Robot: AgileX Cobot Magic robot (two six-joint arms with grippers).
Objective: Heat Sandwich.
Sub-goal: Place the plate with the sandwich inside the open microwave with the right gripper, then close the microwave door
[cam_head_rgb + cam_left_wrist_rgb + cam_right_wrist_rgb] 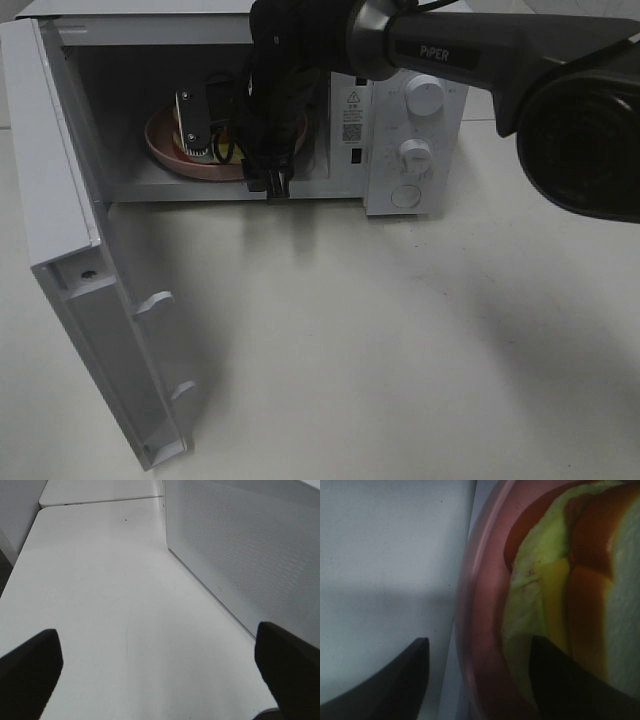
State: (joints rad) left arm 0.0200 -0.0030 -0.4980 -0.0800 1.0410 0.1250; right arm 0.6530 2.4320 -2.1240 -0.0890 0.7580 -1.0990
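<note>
Your right arm (450, 50) reaches across into the open microwave (395, 190), whose door (90, 300) is swung wide toward the left of the high view. Inside the cavity sits the round pink plate (480, 605), and the sandwich (545, 580) lies on it: you can see white bread with pale yellow-green and reddish-orange layers right up against the wrist camera. Your right fingers (395, 685) are released. They stand apart with the plate's rim between them, one over the pale tabletop clear of the rim, the other on the sandwich side. Whether that second one touches the bread you cannot tell from this angle. In the high view the wrist hides the middle of the plate, so only its left part and a bit of its right edge show. Your left fingers (30, 675) are also released, spread wide with nothing between them, hovering over the bare white surface (110, 605) just beside a perforated white panel (250, 545). Two knobs (425, 98) sit on the microwave's front panel.
</note>
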